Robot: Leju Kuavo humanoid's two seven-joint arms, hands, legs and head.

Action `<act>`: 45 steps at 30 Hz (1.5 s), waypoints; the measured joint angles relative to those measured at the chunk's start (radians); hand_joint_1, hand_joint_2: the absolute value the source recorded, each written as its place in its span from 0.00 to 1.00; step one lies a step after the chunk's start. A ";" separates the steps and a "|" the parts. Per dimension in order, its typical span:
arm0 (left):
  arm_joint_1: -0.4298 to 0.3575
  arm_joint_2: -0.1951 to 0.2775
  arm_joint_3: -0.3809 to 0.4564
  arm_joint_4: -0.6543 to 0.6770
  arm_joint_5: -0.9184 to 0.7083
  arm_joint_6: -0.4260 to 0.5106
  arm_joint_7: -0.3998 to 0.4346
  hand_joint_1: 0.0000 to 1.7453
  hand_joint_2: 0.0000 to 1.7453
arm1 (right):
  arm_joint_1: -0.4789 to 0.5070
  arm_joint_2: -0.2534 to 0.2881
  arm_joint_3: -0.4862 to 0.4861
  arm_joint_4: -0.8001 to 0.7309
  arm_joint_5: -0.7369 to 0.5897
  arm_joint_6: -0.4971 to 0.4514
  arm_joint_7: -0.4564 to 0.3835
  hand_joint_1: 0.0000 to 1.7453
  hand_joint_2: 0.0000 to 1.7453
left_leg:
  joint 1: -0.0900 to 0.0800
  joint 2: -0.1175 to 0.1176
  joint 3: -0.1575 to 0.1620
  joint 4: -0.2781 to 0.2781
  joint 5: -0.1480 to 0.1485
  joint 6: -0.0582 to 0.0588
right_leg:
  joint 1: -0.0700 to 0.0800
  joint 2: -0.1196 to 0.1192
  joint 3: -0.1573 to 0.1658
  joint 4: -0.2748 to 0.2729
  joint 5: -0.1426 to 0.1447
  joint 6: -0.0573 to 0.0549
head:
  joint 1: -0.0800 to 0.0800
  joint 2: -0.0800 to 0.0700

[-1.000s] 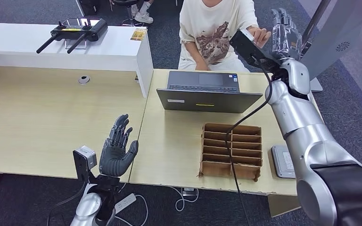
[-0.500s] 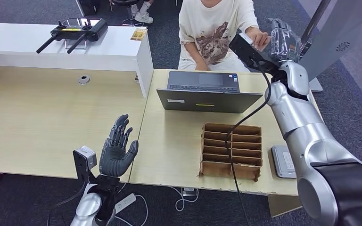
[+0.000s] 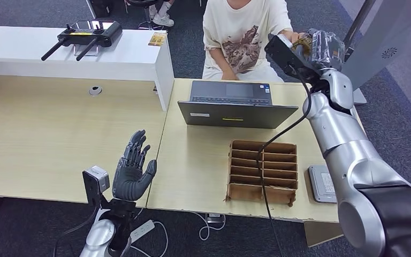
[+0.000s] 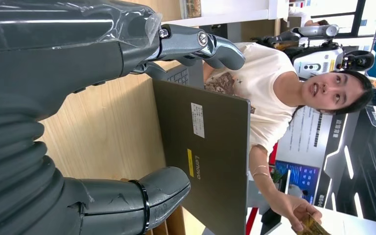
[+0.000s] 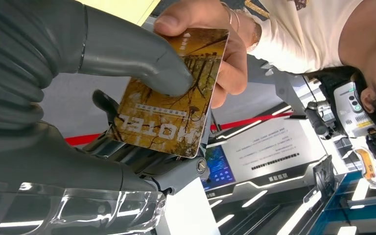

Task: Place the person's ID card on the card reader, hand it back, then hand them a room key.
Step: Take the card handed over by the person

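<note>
The card (image 5: 169, 110), seen upside down in the right wrist view, reads "HOTEL", and the laptop (image 4: 210, 161) lid carries the brand "Lenovo" beside a yellow strip.

Glossy printed card (image 5: 169, 110); matt grey plastic robot hand (image 5: 78, 98); pale wood-grain bench (image 3: 59, 134); brown cardboard organiser (image 3: 262, 171).

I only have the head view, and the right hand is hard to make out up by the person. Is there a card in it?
Observer: Yes. The right wrist view shows the right hand's thumb pressing on the face of a card, with its fingers behind.
Operator: Is the person holding it too?
Observer: Yes, the person's hand pinches the opposite end.
Operator: Which card is it?
Observer: It is printed HOTEL over a picture of amber trees.
</note>
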 joint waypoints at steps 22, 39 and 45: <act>0.004 0.008 0.000 0.000 0.000 0.003 -0.004 0.00 1.00 | 0.001 0.000 -0.022 -0.001 -0.032 0.008 -0.025 1.00 1.00 | 0.000 0.000 0.000 0.000 0.000 0.000 | 0.000 0.000 0.000 0.000 0.000 0.000 | 0.000 0.000; 0.007 0.009 0.000 0.000 0.000 0.005 -0.006 0.00 1.00 | 0.002 0.001 -0.054 -0.004 -0.126 0.076 -0.083 1.00 1.00 | 0.000 0.000 0.000 0.000 0.000 0.000 | 0.000 0.000 0.000 0.000 0.000 0.000 | 0.000 0.000; 0.018 0.009 0.000 -0.001 0.000 0.006 -0.009 0.00 1.00 | 0.017 0.002 -0.127 -0.042 -0.335 0.219 -0.184 1.00 1.00 | 0.000 0.000 0.000 0.000 0.000 0.000 | 0.000 0.000 0.000 0.000 0.000 0.000 | 0.000 0.000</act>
